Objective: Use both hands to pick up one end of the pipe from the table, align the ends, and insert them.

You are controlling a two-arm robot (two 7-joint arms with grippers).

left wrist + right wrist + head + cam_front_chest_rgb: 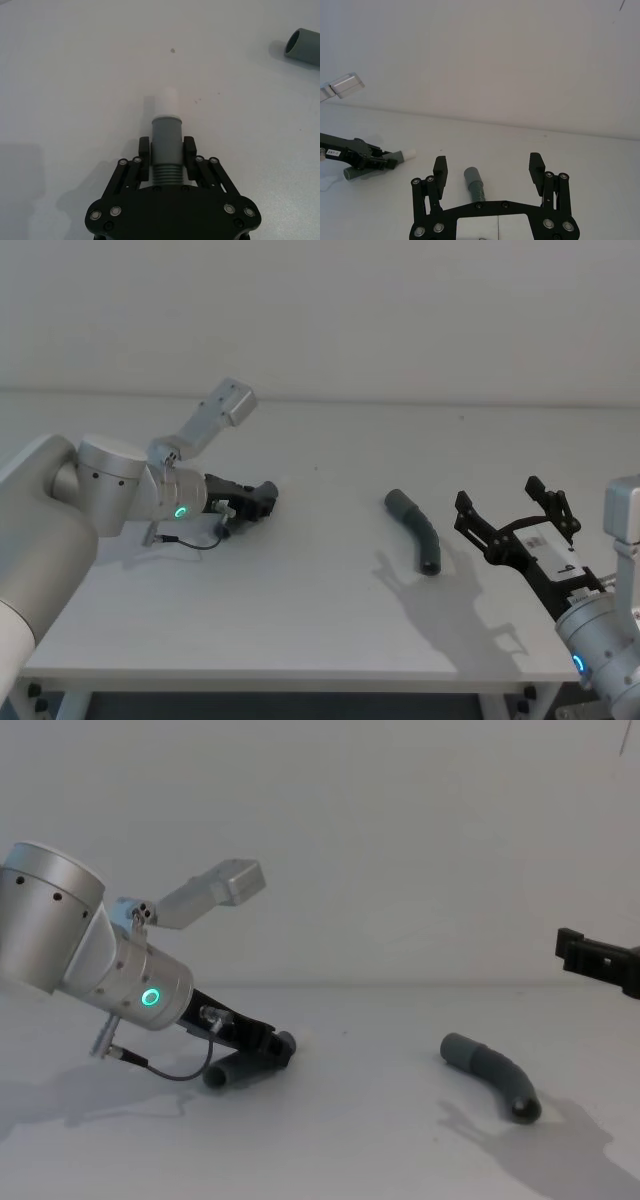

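Note:
My left gripper [166,150] is shut on the lighter cuff [166,137] of one dark grey pipe piece, whose white tip [166,102] points forward. In the chest view this left gripper [268,1046] sits low over the table [360,1140], and the piece's dark back end [218,1074] is at the surface. The second, curved pipe piece [416,530] lies on the table right of centre. My right gripper [498,494] hovers open just right of it; in the right wrist view its ribbed end [474,182] lies below and between the fingers [440,170], untouched.
The table [320,620] is bare apart from the two pieces, with a pale wall behind it. A thin black cable [195,543] loops under my left wrist. The curved piece's open end [302,45] lies ahead of my left gripper, off to one side.

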